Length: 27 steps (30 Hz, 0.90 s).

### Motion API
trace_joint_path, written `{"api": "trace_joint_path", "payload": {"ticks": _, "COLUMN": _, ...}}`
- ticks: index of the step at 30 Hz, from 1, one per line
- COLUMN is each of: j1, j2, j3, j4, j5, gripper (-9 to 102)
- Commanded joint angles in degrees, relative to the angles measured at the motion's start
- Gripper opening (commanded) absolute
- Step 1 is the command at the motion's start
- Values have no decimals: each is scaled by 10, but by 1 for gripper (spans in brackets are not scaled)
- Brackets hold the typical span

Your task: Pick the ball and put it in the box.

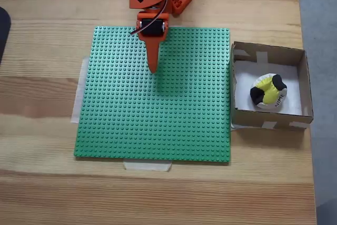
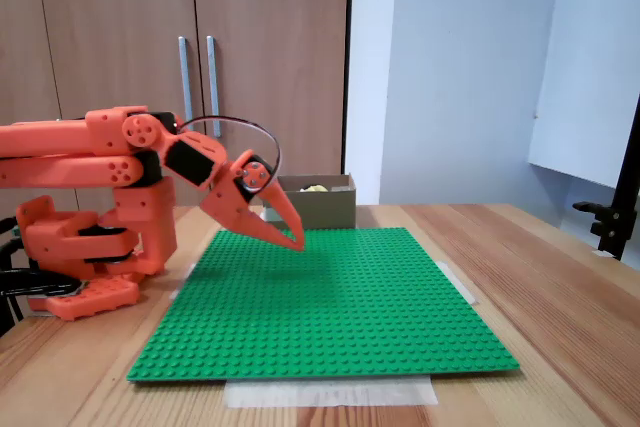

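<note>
With the ball (image 1: 269, 91) resting in the box (image 1: 305, 85) at 3 o'clock, park the gripper (image 1: 153, 67), jaws together and empty, over the green plate (image 1: 158, 125).

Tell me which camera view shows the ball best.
The fixed view from above shows the ball best: its yellow, black and white patches lie unhidden inside the cardboard box. The side fixed view shows just its yellow top above the box wall.
</note>
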Motion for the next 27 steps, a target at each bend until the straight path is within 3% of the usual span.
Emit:
{"api": "trace_joint_path", "payload": {"ticks": 1, "j1": 6, "j2": 5, "j3": 15, "j4": 3, "j5": -1, "gripper": 1}}
{"api": "trace_joint_path", "payload": {"ticks": 27, "j1": 14, "j2": 5, "j3": 15, "j4": 2, "j5": 26, "gripper": -1}}
